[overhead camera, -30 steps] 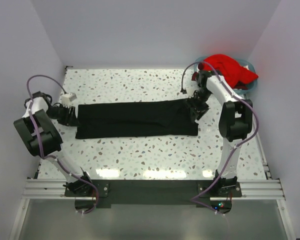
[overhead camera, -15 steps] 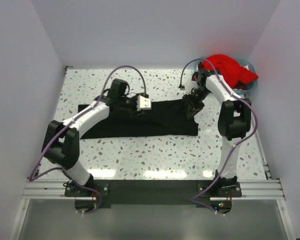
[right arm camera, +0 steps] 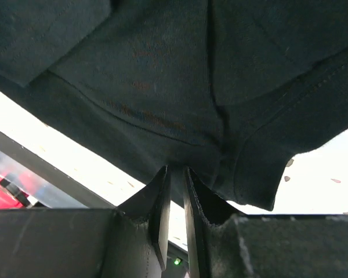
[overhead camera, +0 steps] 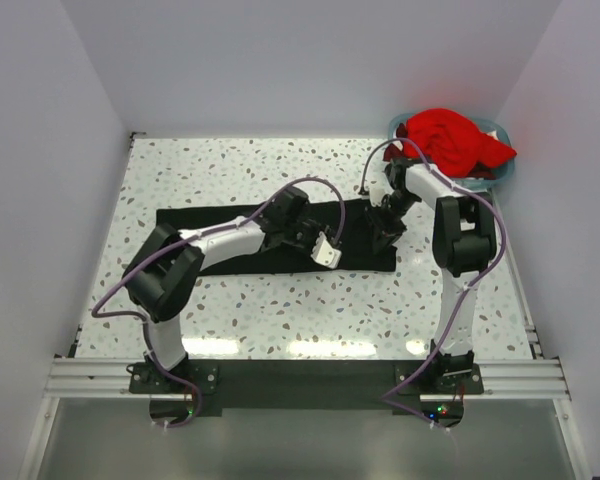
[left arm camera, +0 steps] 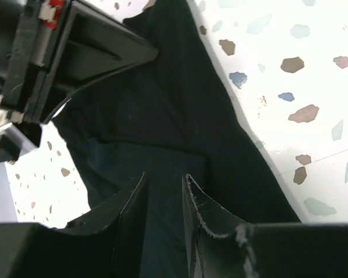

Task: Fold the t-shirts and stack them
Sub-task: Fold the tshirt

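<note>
- Top view: the black t-shirt (overhead camera: 365, 258) is laid out as a long band across the speckled tabletop (overhead camera: 280, 310), running left to right.
- The left arm (overhead camera: 230, 238) is stretched over the band, with its wrist above the right half.
- The right gripper (overhead camera: 388, 224) is set at the shirt's far right corner.
- The red t-shirt (overhead camera: 448, 138) is heaped in the light blue basket (overhead camera: 504, 172) at the far right, well apart from the black one.
- Left wrist view: the left gripper (left arm camera: 163, 176) is positioned just over the black cloth, and a folded edge is seen just beyond its tips.
- Its fingers are seen a narrow gap apart, with dark cloth showing in the gap. No cloth is pinched.
- Right wrist view: the right gripper's fingers are clenched almost together on a bunched bit of the black t-shirt.
- Creases are drawn in toward the tips, and bright tabletop is seen past the cloth's edges.
</note>
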`<state>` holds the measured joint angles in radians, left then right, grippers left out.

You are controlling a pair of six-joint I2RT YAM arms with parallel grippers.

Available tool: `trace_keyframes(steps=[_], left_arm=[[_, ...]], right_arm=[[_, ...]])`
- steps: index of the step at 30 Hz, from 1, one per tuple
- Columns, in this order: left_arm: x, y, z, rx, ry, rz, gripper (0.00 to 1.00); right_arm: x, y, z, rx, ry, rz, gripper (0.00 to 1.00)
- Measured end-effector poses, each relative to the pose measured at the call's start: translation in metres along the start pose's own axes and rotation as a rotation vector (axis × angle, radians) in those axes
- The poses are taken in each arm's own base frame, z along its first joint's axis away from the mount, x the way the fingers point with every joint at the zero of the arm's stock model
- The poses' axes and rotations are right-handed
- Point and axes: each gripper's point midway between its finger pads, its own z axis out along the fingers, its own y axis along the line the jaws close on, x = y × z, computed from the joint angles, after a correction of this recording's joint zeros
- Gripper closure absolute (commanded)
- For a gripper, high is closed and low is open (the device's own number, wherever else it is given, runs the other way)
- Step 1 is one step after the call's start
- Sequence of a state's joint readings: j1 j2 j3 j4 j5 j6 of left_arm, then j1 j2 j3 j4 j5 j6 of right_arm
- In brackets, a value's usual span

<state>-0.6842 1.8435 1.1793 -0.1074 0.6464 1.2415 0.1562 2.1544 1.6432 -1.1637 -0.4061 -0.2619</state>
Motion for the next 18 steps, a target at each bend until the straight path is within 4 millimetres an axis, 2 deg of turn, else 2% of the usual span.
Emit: trace_keyframes(steps=[12,18], left_arm=[[0.021,-0.033,0.026,0.101,0.015,0.028,0.66],[0.033,-0.04,0.033,0.117,0.043,0.013,0.79]], right_arm=[[-0.002,0.0,0.001,0.002,-0.006,0.017,0.81],[-0.002,-0.001,0.001,0.006,-0.005,0.017,0.81]])
